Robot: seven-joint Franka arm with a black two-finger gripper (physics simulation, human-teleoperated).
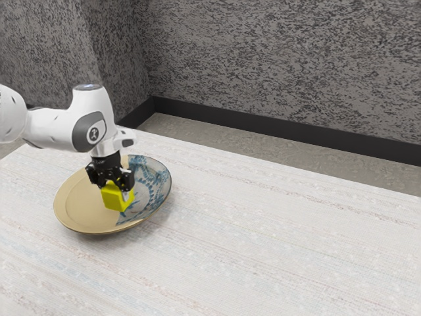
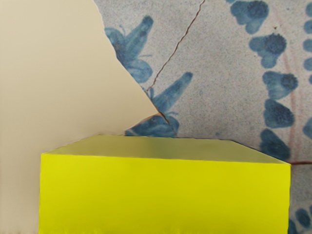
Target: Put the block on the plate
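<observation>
Block (image 1: 114, 200): yellow, was over the plate (image 1: 75, 205); contact was unclear.
Claw (image 1: 118, 191): had the block gripped.
Handling: likely light, stiff, hardly fragile; opposite flat sides offered the surest hold.

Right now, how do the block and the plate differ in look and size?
The block is plain yellow; the plate is part tan, part gray with blue patterns. The block is boxy, while the plate is round and shallow. The block is much smaller than the plate. Only the block shows an unpatterned surface.
</observation>
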